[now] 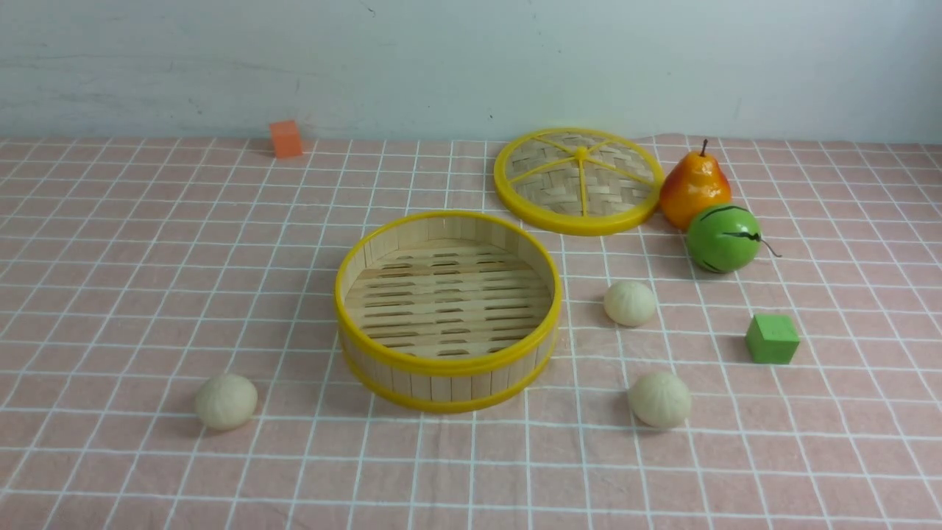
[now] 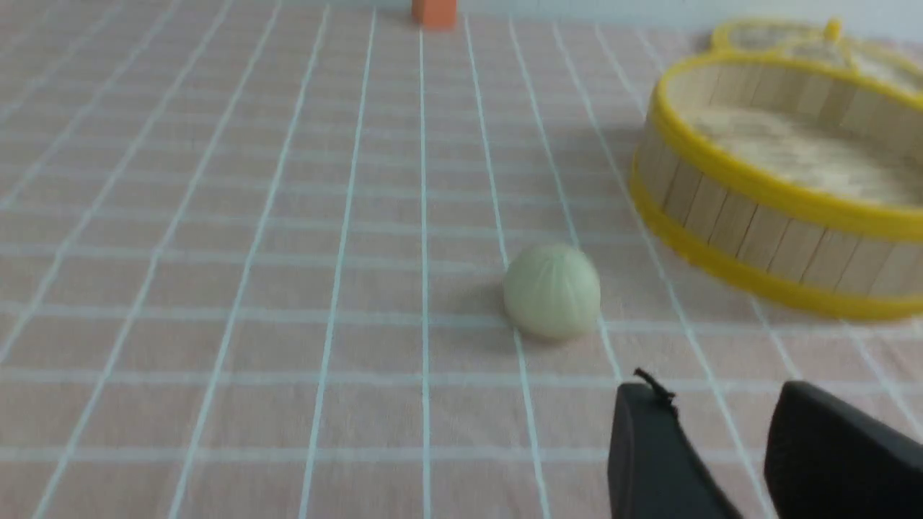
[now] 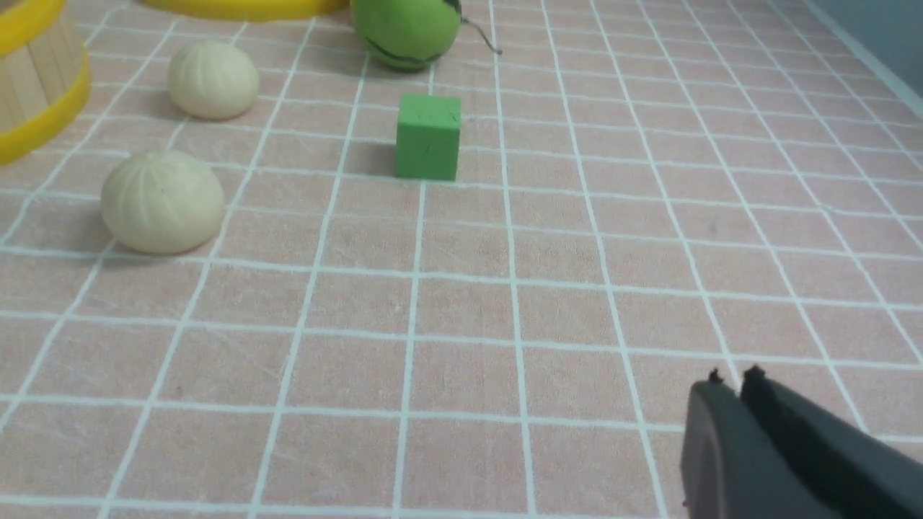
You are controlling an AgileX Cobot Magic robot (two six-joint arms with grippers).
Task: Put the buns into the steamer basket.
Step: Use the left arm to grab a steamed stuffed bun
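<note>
The coming move is judged to turn on the 1 bun at the left [image 1: 226,402], which is set on the tiled-pattern surface [image 1: 471,471] to the left of the steamer basket [image 1: 449,372] and nearer the robot than its centre; by its side of the table it is best reached by the left gripper [image 2: 710,393], whose fingertips are parted with nothing held between them. In the left wrist view the bun is seen beyond those fingertips, well apart from them, so a forward reach seems to be called for. No long axis is offered by so round a shape, and the jaws could be closed across it from almost any side, though a roll might be started by an off-centre touch. At the basket's right, 2 more buns are seen, 1 farther off [image 1: 630,303] and 1 nearer the robot [image 1: 660,400]; these are better suited to the right gripper [image 3: 734,376], whose tips are seen close together, perhaps just parted, though whether they are fully closed cannot be told from this angle. The basket is bare inside, with 0 buns loaded. Room is left around the left bun, while the green cube [image 1: 772,339] is stood to the right of the other 2.
</note>
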